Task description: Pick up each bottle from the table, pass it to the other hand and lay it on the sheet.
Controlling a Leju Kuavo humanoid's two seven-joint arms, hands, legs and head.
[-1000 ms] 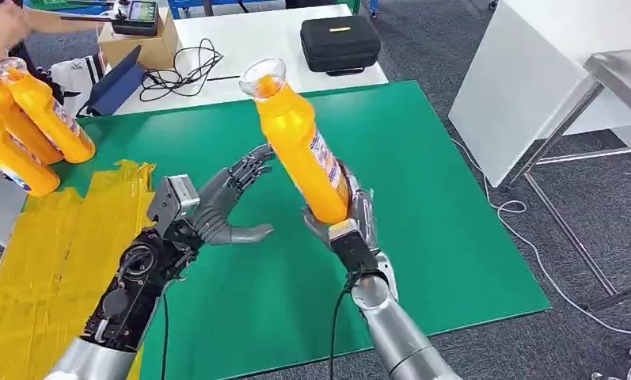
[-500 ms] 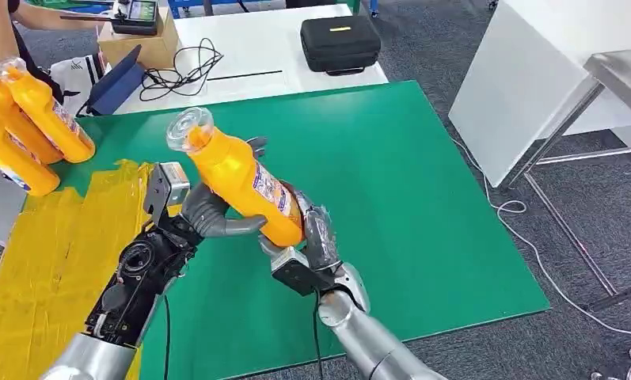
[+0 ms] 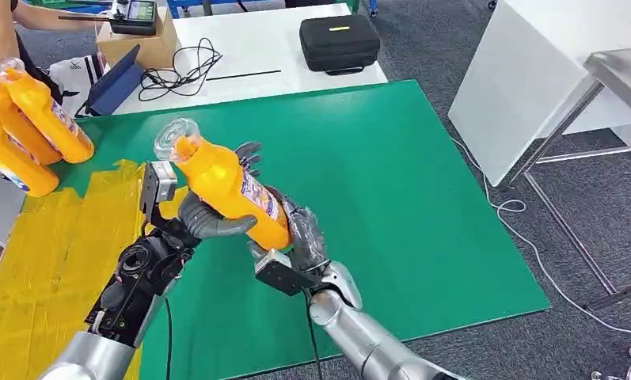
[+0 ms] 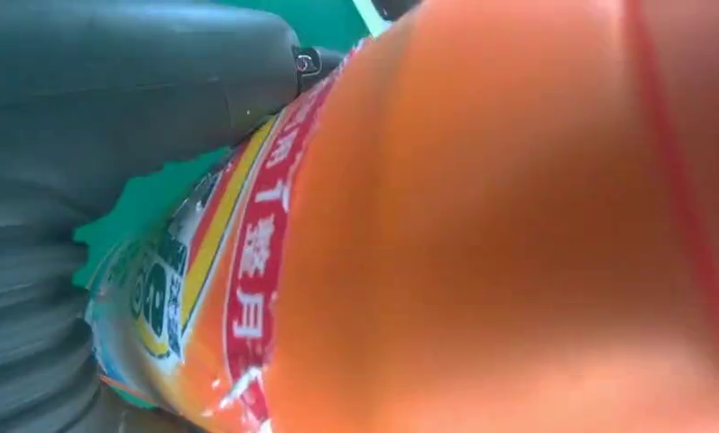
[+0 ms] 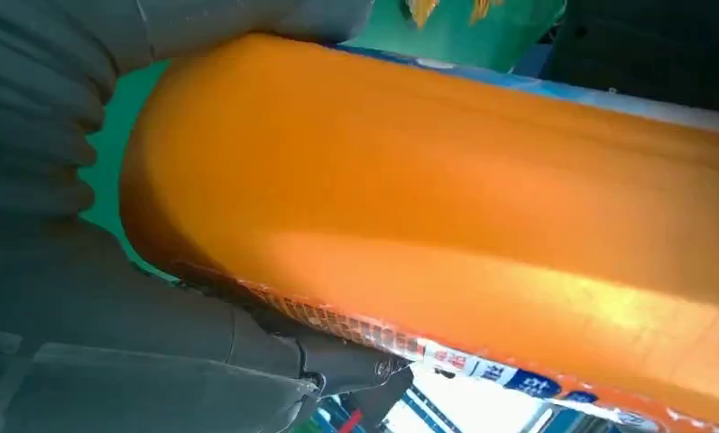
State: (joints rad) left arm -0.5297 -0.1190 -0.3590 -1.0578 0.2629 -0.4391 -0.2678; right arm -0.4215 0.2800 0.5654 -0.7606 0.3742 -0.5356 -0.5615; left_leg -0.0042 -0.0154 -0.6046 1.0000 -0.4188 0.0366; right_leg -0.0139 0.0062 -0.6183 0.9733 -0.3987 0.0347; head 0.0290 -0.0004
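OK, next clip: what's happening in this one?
The robot is mid hand-over above the green mat. Its right hand grips the base of an orange bottle, tilted, cap toward the left hand, whose thumb and fingers wrap its middle. Three more orange bottles stand by the yellow sheet.
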